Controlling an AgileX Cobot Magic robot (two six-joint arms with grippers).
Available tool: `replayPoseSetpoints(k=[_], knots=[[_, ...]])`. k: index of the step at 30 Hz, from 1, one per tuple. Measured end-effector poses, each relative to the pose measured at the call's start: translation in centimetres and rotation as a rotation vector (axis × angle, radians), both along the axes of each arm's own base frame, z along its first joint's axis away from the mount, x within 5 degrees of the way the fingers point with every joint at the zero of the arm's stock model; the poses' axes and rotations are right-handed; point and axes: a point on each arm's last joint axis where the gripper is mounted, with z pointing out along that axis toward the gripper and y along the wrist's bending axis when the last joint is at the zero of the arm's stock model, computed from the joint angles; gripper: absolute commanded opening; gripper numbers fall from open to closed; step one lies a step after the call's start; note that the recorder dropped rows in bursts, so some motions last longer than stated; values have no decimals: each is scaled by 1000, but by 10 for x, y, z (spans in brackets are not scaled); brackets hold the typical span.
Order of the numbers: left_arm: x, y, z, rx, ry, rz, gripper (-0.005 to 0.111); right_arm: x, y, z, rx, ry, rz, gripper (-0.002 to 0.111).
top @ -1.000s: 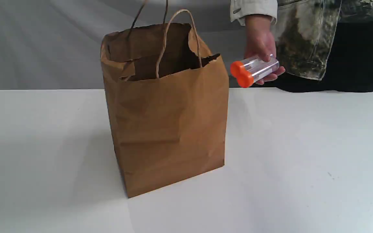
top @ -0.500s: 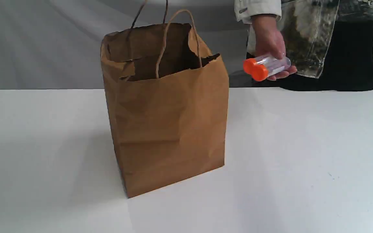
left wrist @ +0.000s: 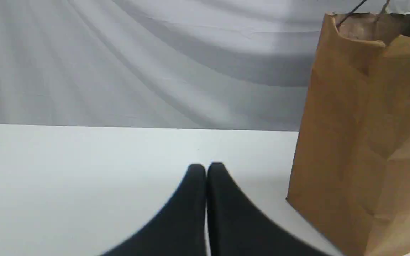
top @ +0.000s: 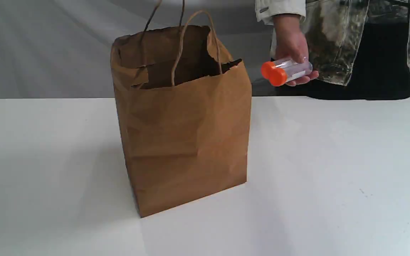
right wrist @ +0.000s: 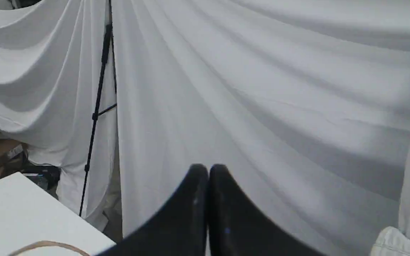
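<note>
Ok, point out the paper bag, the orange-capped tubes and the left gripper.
paper bag point(top: 187, 142): exterior view, middle of its front face.
orange-capped tubes point(top: 285, 72): exterior view, clear body just behind the caps.
left gripper point(left wrist: 206, 170): left wrist view, between its closed fingertips.

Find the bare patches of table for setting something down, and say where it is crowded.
The table is bare right of the paper bag, out to its right edge, and left of the bag to the left edge. The front strip is bare too. Crowded: back right, where a hand holds orange-capped tubes beside the bag's mouth.
</note>
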Motion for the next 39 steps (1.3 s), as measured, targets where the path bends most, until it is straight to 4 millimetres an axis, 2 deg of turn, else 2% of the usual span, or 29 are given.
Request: replayPoseSetpoints(k=[4,9,11,13,19,24,28,32,34,36,39], knots=[[0,0,0,0,0,0,0,3,-16,-5,-86,-44,13,0],[0,0,0,0,0,0,0,-2,-32,-22,-257,-127,225,0],[0,0,0,0,0,0,0,0,-40,-29,-301,-151,260,0],[0,0,0,0,0,0,0,6,-47,-33,-317,-149,206,0],[0,0,0,0,0,0,0,36,-73,-41,-301,-102,-214,0],[0,0,0,0,0,0,0,44,-68,-45,-349,-121,-313,0],[0,0,0,0,0,0,0,53,-73,-63,-676,-227,-372,0],[0,0,0,0,0,0,0,58,-94,-86,-1389,-286,-574,0],[0,0,0,0,0,0,0,57,-106,-91,-1626,-226,-658,0],[0,0,0,0,0,0,0,54,-116,-92,-1723,-145,-720,0],[0,0,0,0,0,0,0,46,-117,-87,-1564,-30,-726,0]])
